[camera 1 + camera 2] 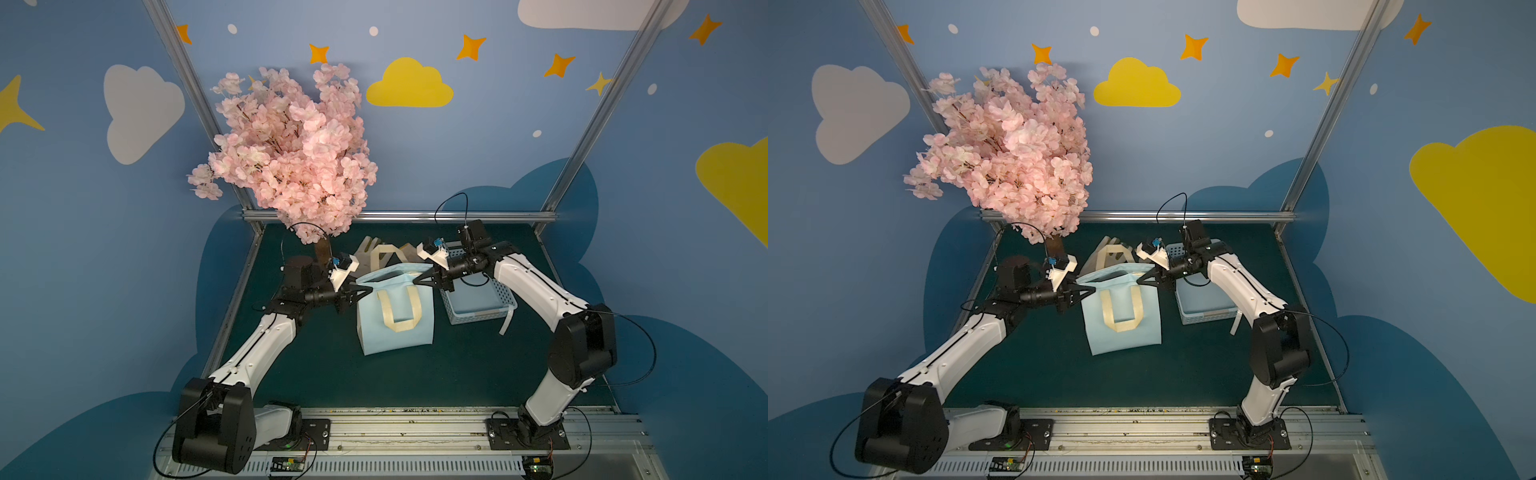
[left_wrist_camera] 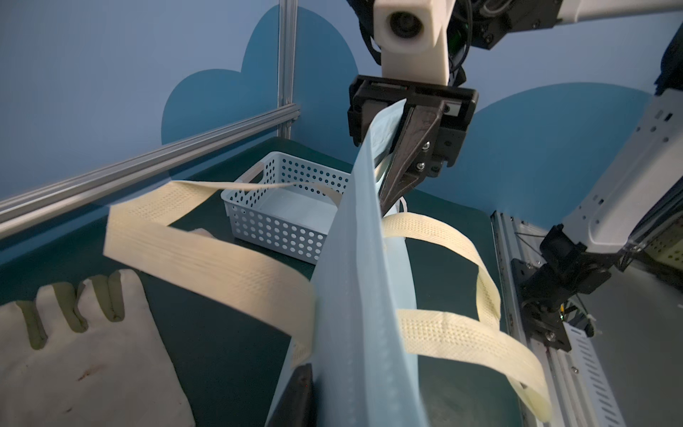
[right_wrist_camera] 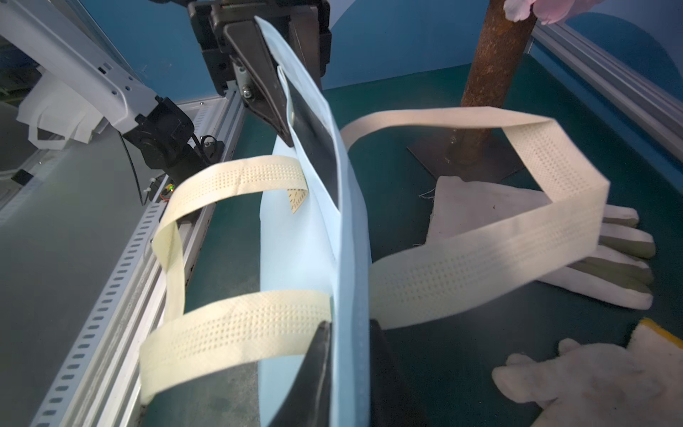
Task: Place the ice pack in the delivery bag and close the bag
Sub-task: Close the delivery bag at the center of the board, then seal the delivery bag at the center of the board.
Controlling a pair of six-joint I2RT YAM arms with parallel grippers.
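The delivery bag (image 1: pixel 395 332) is a light blue tote with cream strap handles (image 1: pixel 401 320), standing mid-table in both top views. Its mouth is stretched between my two grippers. My left gripper (image 1: pixel 361 291) is shut on the rim's left corner, and in the left wrist view one finger (image 2: pixel 299 392) presses the blue fabric (image 2: pixel 354 281). My right gripper (image 1: pixel 417 282) is shut on the rim's right corner, with both fingers (image 3: pixel 318 362) flanking the folded rim (image 3: pixel 351 258). A flat pale blue slab (image 1: pixel 478 301) in the basket looks like the ice pack.
A light blue perforated basket (image 1: pixel 482 318) stands right of the bag, under my right arm. Beige gloves (image 1: pixel 368 253) lie behind the bag. A pink blossom tree (image 1: pixel 291 145) on a rusty trunk (image 3: pixel 488 74) stands at the back left. Metal rails edge the table.
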